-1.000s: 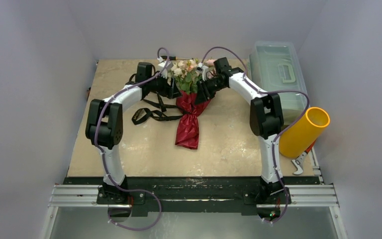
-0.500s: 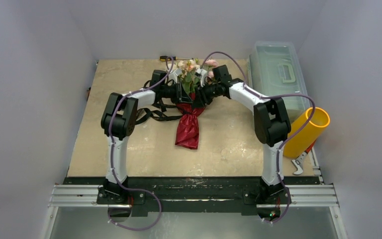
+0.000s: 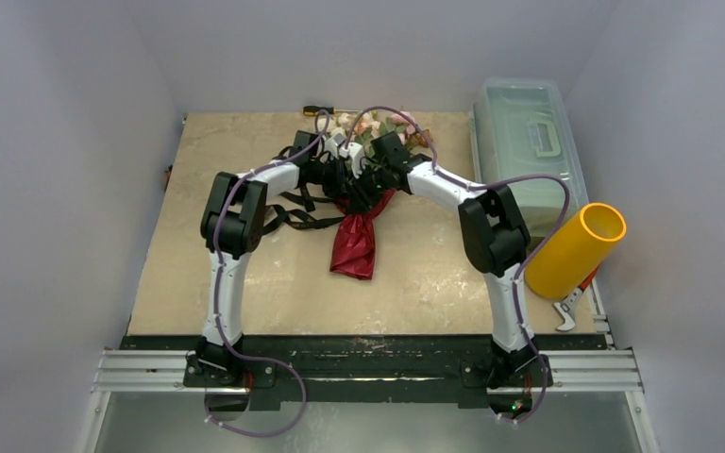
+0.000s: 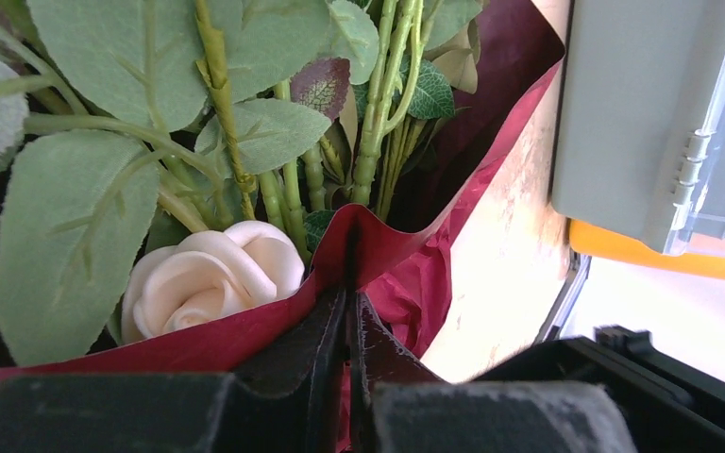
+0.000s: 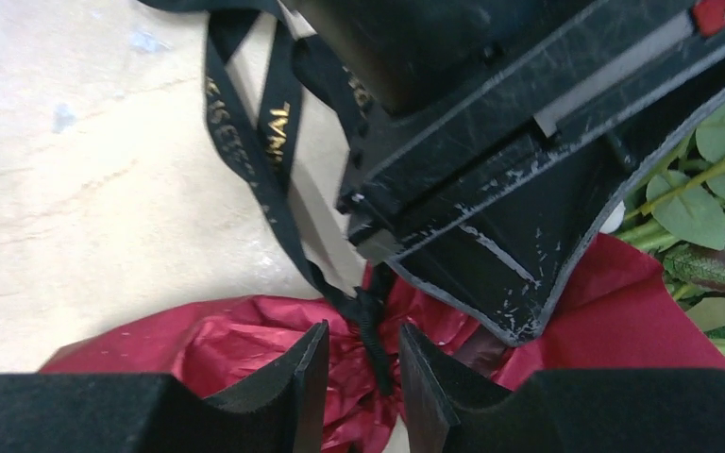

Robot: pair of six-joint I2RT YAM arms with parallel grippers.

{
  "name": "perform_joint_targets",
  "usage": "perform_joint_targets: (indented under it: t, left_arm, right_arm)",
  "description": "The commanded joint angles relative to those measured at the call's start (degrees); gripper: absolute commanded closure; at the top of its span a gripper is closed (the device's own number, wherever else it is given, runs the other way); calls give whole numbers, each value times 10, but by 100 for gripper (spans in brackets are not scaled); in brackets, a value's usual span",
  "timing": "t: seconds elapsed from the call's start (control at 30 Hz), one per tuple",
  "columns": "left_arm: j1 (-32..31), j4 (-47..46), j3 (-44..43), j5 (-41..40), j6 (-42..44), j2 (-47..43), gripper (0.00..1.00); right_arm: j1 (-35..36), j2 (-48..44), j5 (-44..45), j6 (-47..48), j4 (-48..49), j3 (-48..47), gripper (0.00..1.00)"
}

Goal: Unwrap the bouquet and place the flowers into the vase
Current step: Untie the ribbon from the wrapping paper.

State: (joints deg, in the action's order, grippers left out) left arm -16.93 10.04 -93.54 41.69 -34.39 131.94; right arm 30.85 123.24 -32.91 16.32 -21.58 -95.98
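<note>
Grip is what counts: the left gripper point(image 4: 348, 304), jaws pinched shut on the rim of the maroon paper point(image 4: 415, 274), should simply anchor it. The right gripper point(image 5: 363, 357), jaws part-open astride the knot of the black ribbon point(image 5: 245, 156), ought to close on ribbon alone and draw it off the bouquet point(image 3: 357, 241), which lies well left of the vase point(image 3: 574, 250).

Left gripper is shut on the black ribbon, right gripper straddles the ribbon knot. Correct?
No. The left wrist view shows the left gripper shut on the folded edge of the maroon paper, not on the black ribbon. The right gripper does straddle the ribbon knot.
</note>
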Motion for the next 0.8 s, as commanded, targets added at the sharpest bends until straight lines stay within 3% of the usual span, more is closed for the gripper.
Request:
perform_joint_targets:
  t: [0.0, 0.37, 0.47, 0.63, 0.77]
  left_arm:
    - [0, 59, -10, -56, 34, 24, 95]
    - [-2, 67, -12, -67, 41, 27, 95]
    - [-2, 72, -13, -77, 45, 27, 95]
    - [-2, 87, -14, -97, 57, 29, 100]
    - [-2, 106, -18, -126, 71, 34, 100]
  right_arm:
    - [6, 8, 57, 37, -14, -27, 64]
    - [10, 32, 88, 68, -27, -27, 62]
    - [12, 32, 115, 86, -22, -4, 71]
    - [11, 11, 120, 95, -20, 13, 100]
    - [1, -19, 99, 82, -23, 13, 100]
